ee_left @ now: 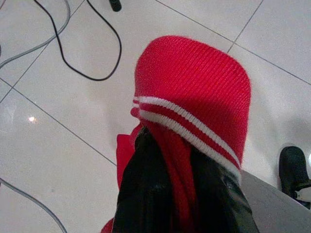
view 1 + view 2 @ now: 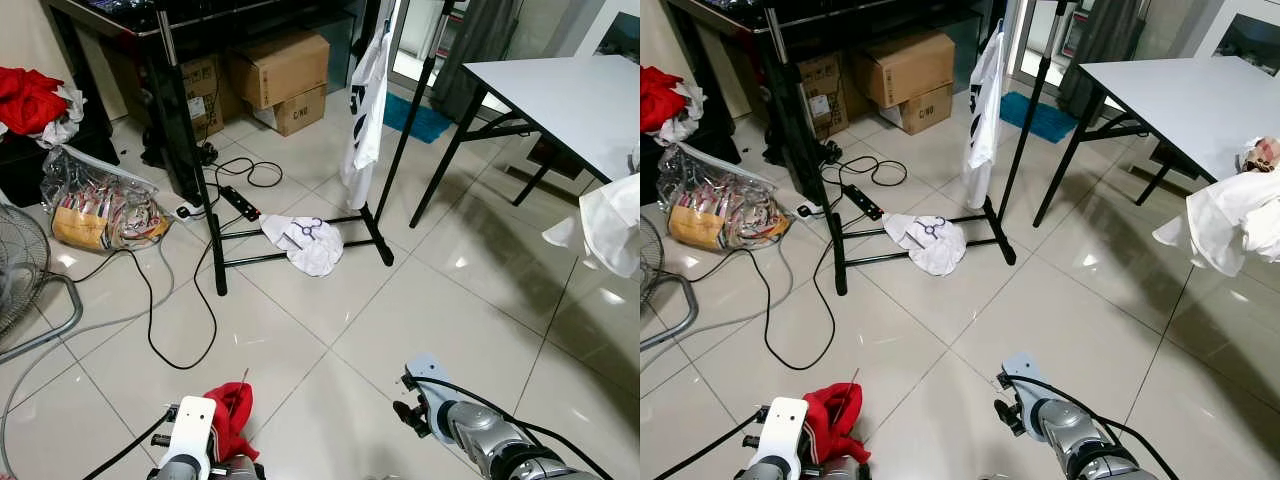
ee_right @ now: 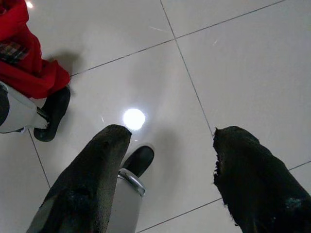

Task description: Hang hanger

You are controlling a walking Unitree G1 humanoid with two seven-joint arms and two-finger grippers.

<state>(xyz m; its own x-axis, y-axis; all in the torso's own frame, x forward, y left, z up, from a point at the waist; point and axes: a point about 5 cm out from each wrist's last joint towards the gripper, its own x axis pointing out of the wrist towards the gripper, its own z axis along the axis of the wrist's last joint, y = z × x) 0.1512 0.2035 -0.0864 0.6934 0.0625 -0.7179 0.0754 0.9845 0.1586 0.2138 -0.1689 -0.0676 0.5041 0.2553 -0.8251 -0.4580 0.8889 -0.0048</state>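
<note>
My left gripper [image 1: 180, 160] is clamped on a red knit garment [image 1: 194, 97], held low over the tiled floor; right gripper [image 3: 165, 170] spread, holding nothing. I'm in the carry step, I'd say. Next: reach the clothes rack [image 2: 385, 215] ahead, 1 white shirt [image 2: 365, 100] hanging there.

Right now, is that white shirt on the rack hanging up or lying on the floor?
Hanging. The white shirt dangles from the rack, its hem above the tiles. Another white garment lies crumpled below.

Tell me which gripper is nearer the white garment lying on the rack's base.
Right, narrowly. The left gripper, shut on red knitwear, sits low, left of the white garment. The right gripper, open, sits right and looks slightly nearer.
</note>
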